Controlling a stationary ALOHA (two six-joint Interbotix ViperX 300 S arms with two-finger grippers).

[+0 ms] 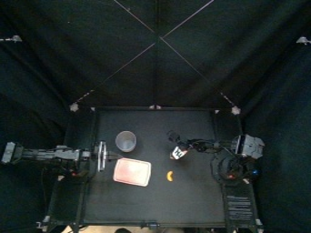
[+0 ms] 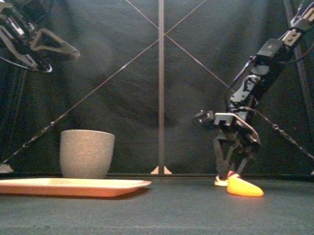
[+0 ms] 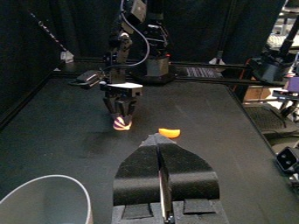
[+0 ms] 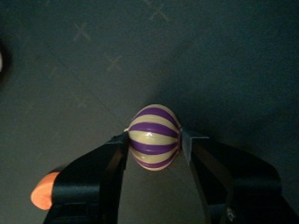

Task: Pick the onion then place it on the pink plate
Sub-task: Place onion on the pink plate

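The onion [image 4: 153, 137], striped purple and white, sits between the jaws of my right gripper [image 4: 158, 136], which is shut on it. In the left wrist view the onion [image 3: 121, 123] hangs under that gripper [image 3: 122, 112] close to the table; whether it touches the table I cannot tell. The right gripper [image 1: 180, 148] points down right of the middle of the table. The pink plate [image 1: 133, 171] lies flat to its front left, nothing on it. My left gripper [image 3: 163, 147] is shut on nothing and rests high at the left side [image 2: 37, 41].
A tall grey speckled cup [image 1: 126, 139] stands behind the pink plate [image 2: 73, 186]. An orange toy food [image 1: 170, 174] lies just right of the plate, in front of the right gripper [image 2: 230, 170].
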